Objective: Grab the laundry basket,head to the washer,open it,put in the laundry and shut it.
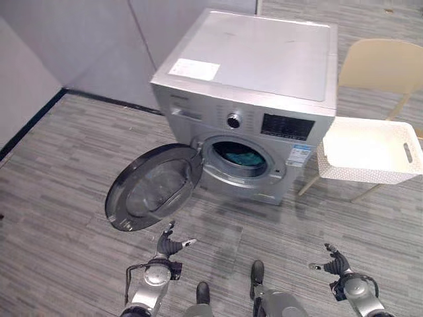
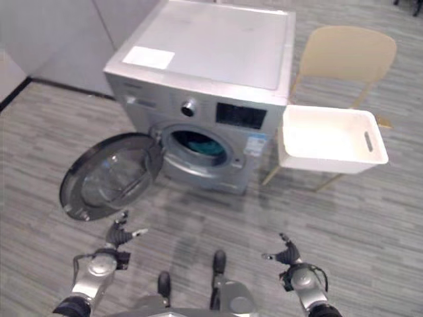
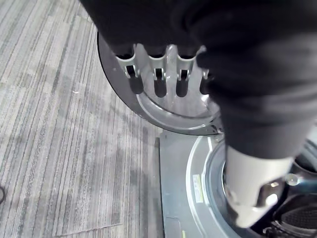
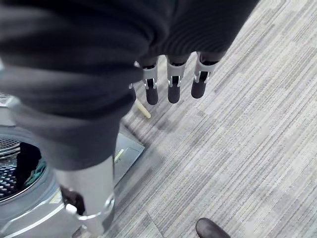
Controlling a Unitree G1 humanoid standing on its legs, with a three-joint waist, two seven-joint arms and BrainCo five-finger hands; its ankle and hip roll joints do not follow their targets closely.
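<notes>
A silver front-loading washer point(image 1: 264, 72) stands ahead, its round door point(image 1: 153, 188) swung open to the left. Teal laundry point(image 1: 239, 157) lies inside the drum. The white laundry basket point(image 1: 370, 150) rests on a beige chair point(image 1: 378, 66) to the washer's right, and looks empty. My left hand point(image 1: 168, 244) hovers low, just below the open door's edge, fingers straight and holding nothing. My right hand point(image 1: 336, 262) hangs over the floor at the lower right, well short of the washer, fingers relaxed and empty. In the left wrist view the door point(image 3: 168, 106) lies right past my fingers point(image 3: 157, 84).
Grey striped carpet point(image 1: 59, 198) covers the floor. A grey wall with a dark skirting runs along the back left point(image 1: 39, 112). The chair's wooden legs point(image 1: 310, 181) stand close to the washer's right front corner.
</notes>
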